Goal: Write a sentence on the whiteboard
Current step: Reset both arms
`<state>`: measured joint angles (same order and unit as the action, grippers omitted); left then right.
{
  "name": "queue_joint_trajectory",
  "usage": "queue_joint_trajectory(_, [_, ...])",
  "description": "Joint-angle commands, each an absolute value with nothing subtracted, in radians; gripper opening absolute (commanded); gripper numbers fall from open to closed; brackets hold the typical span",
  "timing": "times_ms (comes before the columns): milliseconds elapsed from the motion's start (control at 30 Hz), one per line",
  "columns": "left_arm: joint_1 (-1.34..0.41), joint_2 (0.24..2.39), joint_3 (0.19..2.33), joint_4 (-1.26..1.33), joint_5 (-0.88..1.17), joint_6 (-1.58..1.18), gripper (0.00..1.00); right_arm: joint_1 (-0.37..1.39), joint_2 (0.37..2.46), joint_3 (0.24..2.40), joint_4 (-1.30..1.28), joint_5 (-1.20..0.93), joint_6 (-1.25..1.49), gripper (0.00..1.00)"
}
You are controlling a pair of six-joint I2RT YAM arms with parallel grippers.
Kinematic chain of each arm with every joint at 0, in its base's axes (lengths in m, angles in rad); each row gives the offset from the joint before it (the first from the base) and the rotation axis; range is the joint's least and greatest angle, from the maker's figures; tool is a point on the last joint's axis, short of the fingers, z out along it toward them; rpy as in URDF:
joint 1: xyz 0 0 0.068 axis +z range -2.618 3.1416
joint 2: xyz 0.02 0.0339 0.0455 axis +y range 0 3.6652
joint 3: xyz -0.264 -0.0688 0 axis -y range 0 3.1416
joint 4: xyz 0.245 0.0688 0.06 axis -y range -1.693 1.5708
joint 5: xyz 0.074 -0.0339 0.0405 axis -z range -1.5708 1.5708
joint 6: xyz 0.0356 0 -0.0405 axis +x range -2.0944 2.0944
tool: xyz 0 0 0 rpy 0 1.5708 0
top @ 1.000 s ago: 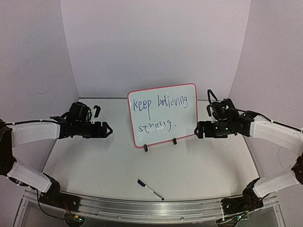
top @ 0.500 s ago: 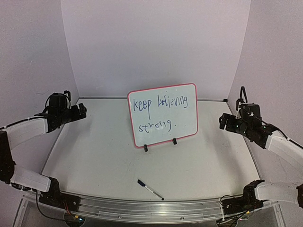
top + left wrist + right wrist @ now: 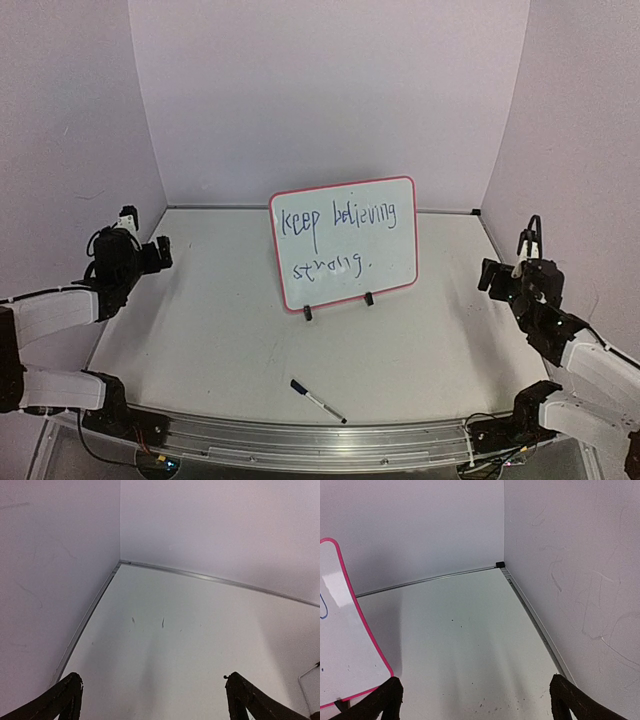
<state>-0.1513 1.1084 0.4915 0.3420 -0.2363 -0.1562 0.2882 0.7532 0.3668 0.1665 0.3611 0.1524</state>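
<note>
Top external: the whiteboard (image 3: 392, 258) stands, its sentence (image 3: 345, 216) ending perhaps "strong."

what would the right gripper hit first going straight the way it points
Likely the bare table, short of the back wall; the whiteboard sits left of that line, though depth is unclear.

the whiteboard (image 3: 345, 243) stands upright mid-table, tilted back on its clip feet, bearing the sentence (image 3: 335, 238) in blue marker
</note>
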Motion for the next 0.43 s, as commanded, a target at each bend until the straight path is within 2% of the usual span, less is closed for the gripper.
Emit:
queue_joint_trajectory(0, [-0.148, 1.084, 0.453, 0.440, -0.281, -0.134, 1.00, 0.286, 0.714, 0.340, 0.252, 0.405, 0.115, 0.98])
queue_joint_trajectory(400, [-0.148, 1.054, 0.429, 0.462, -0.291, -0.091, 1.00, 0.286, 0.729, 0.337, 0.271, 0.404, 0.071, 0.98])
